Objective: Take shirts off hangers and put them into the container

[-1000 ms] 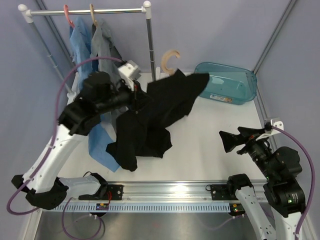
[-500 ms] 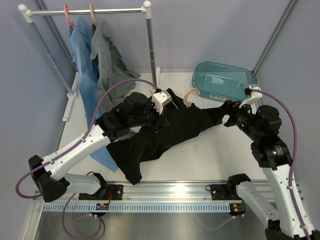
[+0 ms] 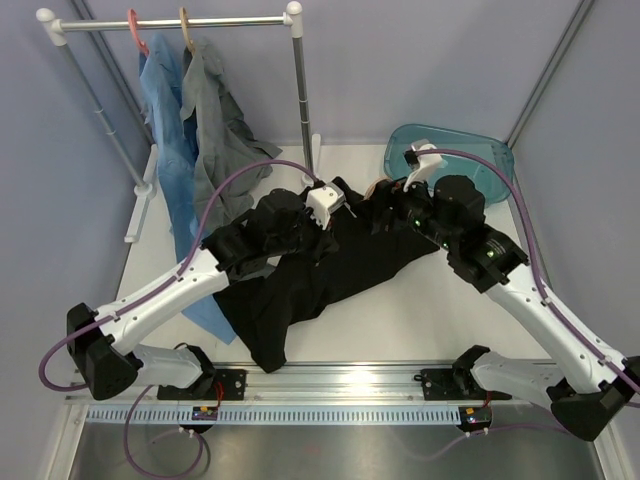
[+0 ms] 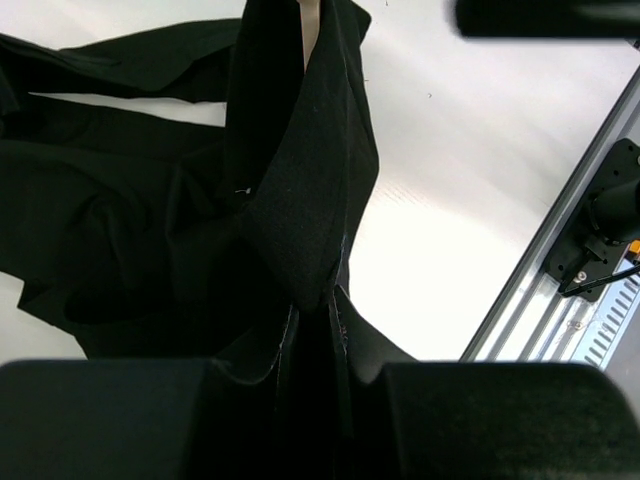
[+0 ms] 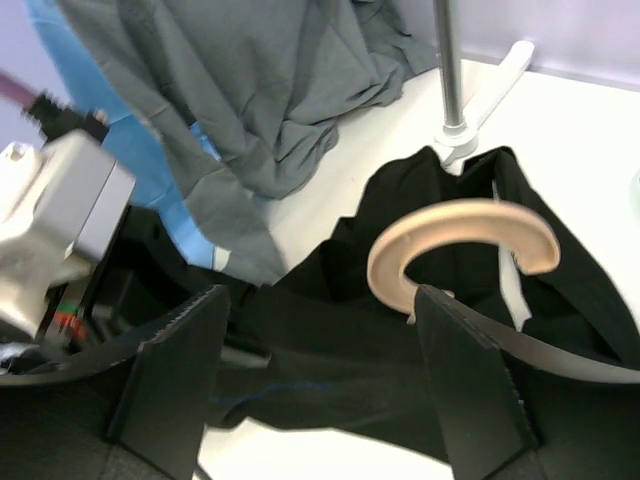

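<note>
Top external view: the black shirt (image 3: 330,275) lies spread across the white table (image 3: 430,320) between the two arms, its upper end buried under both wrists, so neither set of fingers can be made out from above. Left wrist view shows the left gripper (image 4: 315,375) closed down on a ridge of the black cloth that rises away from it; the fingers themselves are dark blurs along the bottom edge. Right wrist view has the right gripper (image 5: 320,345) with jaws wide apart, holding nothing, and the hook of a tan wooden hanger (image 5: 460,235) just beyond them, the rest of it lost inside the shirt. The teal container (image 3: 497,160) sits at the table's far right corner, half hidden behind the right arm. A grey shirt (image 3: 215,110) and a light blue shirt (image 3: 165,120) hang from the rail (image 3: 200,21) at far left, the blue one's lower part crossed by the left arm. Bare tabletop shows at near right.
</note>
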Action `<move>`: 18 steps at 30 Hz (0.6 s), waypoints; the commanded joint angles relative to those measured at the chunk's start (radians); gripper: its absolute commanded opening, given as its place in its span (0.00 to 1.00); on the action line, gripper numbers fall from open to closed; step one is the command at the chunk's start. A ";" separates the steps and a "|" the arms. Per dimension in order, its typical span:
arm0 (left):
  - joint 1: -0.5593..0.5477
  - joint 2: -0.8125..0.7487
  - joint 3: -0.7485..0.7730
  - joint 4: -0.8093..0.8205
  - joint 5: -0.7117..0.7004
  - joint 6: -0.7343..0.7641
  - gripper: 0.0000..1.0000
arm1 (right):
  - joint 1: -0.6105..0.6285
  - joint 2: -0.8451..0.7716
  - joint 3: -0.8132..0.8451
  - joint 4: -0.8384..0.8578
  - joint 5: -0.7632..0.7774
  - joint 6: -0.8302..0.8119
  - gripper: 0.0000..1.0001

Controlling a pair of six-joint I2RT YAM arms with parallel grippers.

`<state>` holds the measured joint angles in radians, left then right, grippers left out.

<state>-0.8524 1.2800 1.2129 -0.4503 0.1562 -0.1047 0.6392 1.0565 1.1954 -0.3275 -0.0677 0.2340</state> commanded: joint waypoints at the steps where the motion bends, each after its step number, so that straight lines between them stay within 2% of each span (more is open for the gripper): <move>1: -0.005 -0.039 -0.010 0.094 -0.012 -0.012 0.00 | 0.024 0.036 0.062 0.084 0.117 -0.019 0.81; 9: -0.005 -0.062 -0.021 0.101 -0.038 -0.007 0.00 | 0.024 0.048 0.038 0.096 0.200 0.016 0.72; 18: -0.005 -0.064 -0.024 0.107 -0.035 -0.009 0.00 | 0.022 0.068 0.018 0.100 0.175 0.080 0.68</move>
<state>-0.8528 1.2499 1.1866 -0.4381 0.1410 -0.1062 0.6518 1.1198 1.2091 -0.2737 0.0914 0.2794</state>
